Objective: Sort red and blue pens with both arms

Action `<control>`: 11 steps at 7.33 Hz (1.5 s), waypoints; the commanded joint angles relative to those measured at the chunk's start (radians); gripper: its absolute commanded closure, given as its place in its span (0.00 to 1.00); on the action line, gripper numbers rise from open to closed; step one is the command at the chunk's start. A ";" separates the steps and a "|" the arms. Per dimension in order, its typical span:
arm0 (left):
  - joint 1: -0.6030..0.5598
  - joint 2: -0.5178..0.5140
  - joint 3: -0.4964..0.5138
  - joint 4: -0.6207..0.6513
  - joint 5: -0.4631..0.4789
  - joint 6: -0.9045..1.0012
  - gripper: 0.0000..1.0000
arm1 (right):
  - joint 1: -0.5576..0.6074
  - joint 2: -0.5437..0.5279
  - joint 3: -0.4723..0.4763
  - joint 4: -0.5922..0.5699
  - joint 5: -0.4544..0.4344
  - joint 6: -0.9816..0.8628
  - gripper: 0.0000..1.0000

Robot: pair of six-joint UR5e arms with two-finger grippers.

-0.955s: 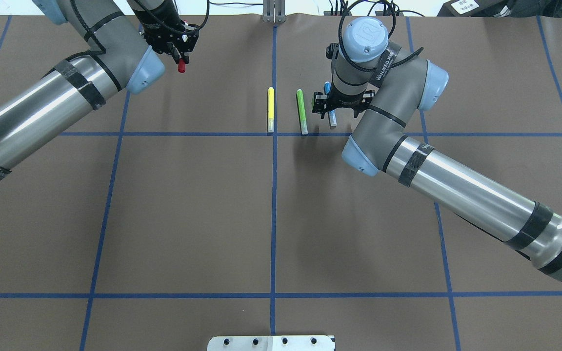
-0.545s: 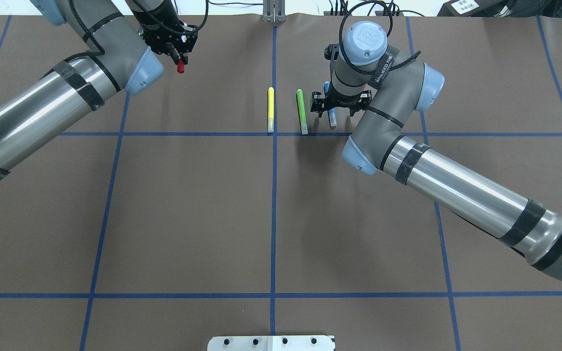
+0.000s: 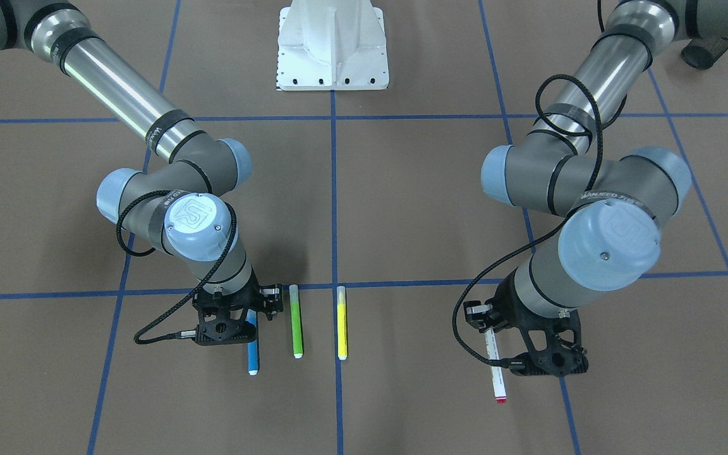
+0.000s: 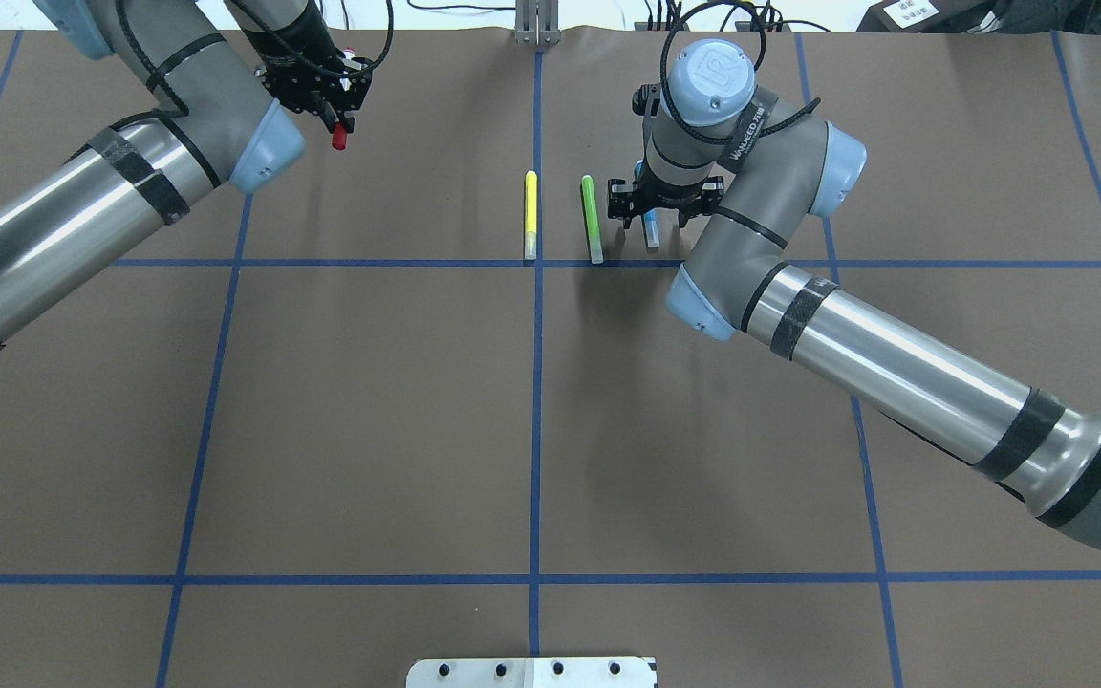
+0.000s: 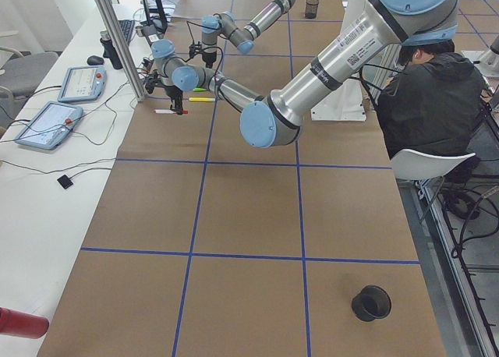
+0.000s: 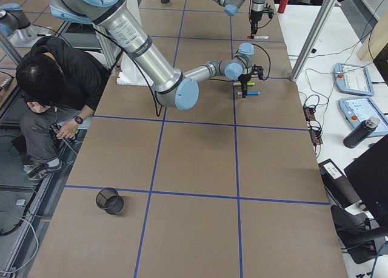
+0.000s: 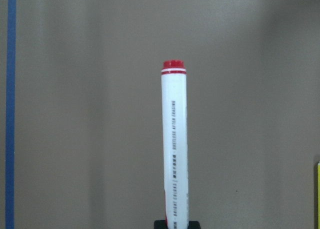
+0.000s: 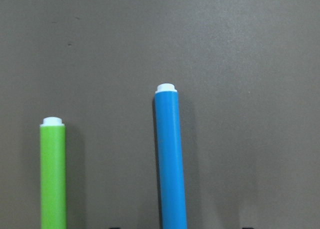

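Red pen (image 3: 496, 366): white barrel with a red end. The left gripper (image 4: 333, 115) grips it toward one end, with the jaws clamped on the barrel. It is over the far left part of the counter (image 4: 369, 430), well apart from the other pens. In the left wrist view the barrel runs straight out from the jaws, its red-ringed end farthest away. Cannot tell whether it touches the counter.

Blue pen (image 3: 253, 349): lies flat on the counter, just right of the centre tape line (image 4: 535, 430) in the overhead view, white end toward the operators' side. The right gripper (image 4: 658, 203) is low over its other end with the jaws spread. In the right wrist view a dark fingertip shows at each side of the barrel, with a gap on both sides. The pen is not gripped.

Green marker (image 3: 296, 322): just beside the blue pen and parallel to it, outside the spread jaws.

Yellow marker (image 3: 340, 322): next along, parallel, at the centre tape line. All three lie just past a cross line of tape.

Left arm (image 4: 82, 220) reaches in from the overhead view's left. Right arm (image 4: 895, 363) comes in from the right, folded back at the elbow.

Off to the side, a person (image 5: 433, 100) in dark clothing sits by the counter's edge. A black mesh cup (image 5: 371, 302) stands at the counter's near end in the left-side view.
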 commanded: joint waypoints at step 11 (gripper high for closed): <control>-0.033 0.072 -0.070 0.004 -0.001 0.016 1.00 | 0.067 -0.015 0.214 -0.314 0.026 -0.130 1.00</control>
